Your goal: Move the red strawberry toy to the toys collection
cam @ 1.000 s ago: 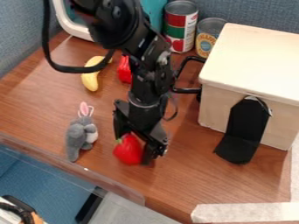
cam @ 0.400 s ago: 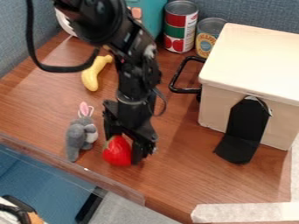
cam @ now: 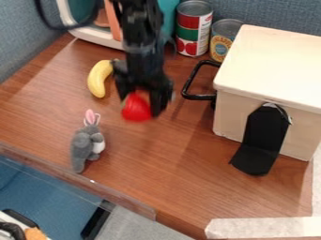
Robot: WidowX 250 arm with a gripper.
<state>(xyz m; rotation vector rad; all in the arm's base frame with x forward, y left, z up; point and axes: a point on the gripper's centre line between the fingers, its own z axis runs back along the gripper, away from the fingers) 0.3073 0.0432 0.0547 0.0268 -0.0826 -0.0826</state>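
Since the red strawberry (cam: 136,109) is gripped between the part-closed fingers of the claw (cam: 141,102), the transfer step seems to be in hand; next, it should be lowered and released, perhaps by the banana (cam: 98,79) beside the claw.

I look down at a slant from my fixed camera, set above and fairly near the brown table (cam: 169,159), facing across it toward the blue-grey partition (cam: 276,13).

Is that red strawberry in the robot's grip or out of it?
In its grip: the strawberry sits between the black fingers at the arm's lower end.
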